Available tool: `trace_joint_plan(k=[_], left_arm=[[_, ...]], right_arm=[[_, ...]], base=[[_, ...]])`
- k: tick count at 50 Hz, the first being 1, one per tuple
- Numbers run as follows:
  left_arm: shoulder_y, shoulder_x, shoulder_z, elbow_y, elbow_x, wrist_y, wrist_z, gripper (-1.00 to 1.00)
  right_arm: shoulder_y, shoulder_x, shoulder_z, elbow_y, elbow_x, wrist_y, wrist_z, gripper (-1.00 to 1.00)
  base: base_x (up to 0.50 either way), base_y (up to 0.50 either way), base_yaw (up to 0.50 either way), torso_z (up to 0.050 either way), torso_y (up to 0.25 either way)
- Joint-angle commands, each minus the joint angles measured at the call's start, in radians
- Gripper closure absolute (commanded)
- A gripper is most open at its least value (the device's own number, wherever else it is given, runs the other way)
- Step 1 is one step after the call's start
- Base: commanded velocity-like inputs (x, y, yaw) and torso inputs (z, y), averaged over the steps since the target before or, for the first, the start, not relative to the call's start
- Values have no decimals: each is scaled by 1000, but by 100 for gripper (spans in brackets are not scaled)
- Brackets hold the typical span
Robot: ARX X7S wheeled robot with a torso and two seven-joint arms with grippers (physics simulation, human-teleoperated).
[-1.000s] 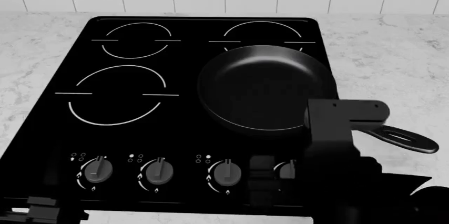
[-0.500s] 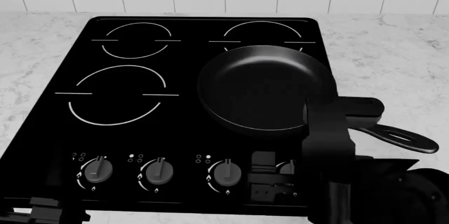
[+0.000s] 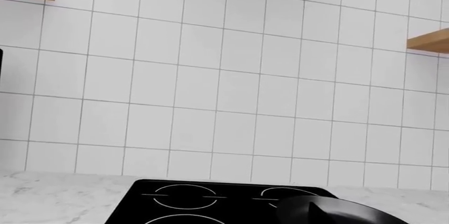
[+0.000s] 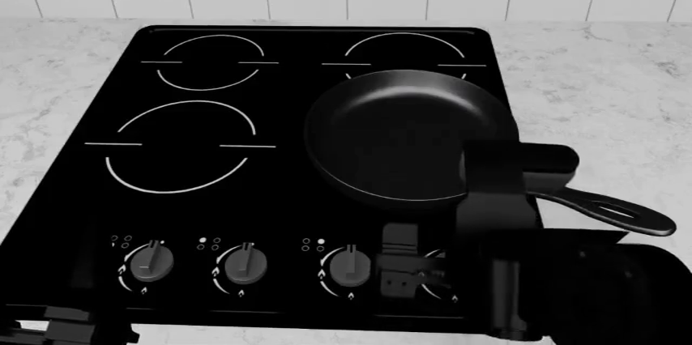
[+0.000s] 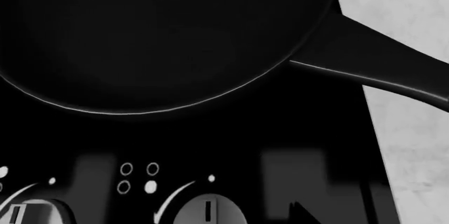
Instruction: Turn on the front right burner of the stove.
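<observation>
The frying pan (image 4: 406, 136) covers the front right burner. Its knob (image 5: 207, 211), rightmost below the pan, sits directly under the right gripper (image 4: 416, 268); jaws' opening cannot be told.

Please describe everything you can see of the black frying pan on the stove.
The black frying pan is round, shallow, matte dark, apparently metal, and empty. It sits upright on the stove, covering the front right burner. Its handle, with a hanging hole, reaches past the glass over the marble counter. The right arm hides part of it.
</observation>
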Motion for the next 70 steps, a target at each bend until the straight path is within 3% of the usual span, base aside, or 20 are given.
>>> trace_joint_plan(k=[1,26,44,45,59,70], left_arm=[[1,-3,2,1,-2,7,-1,-100],[0,-9,9,-3,-4,15,-5,-100],[1,-13,11,-2,-5,19,-12,-100],[0,-14,12,-3,-5,19,-12,-100],[0,-17,15,-4,-6,28,-12,-100],[0,-19,18,1,-4,24,-21,-100]], right_arm=[[10,-4,-61,92,-38,-59,-68,-100],[-77,-13,-43,123,5,-57,-51,-100],[-160,-7,76,-60,184,70,192,-100],[-159,-6,75,-62,185,70,197,100],[-147,12,22,-47,149,39,142,100],[-109,50,-99,-88,98,61,52,100]], base=[[0,0,0,0,0],[3,0,1,0,0],[-1,0,0,0,0],[0,0,0,0,0],[-8,0,-4,0,0],[-6,0,-4,0,0]])
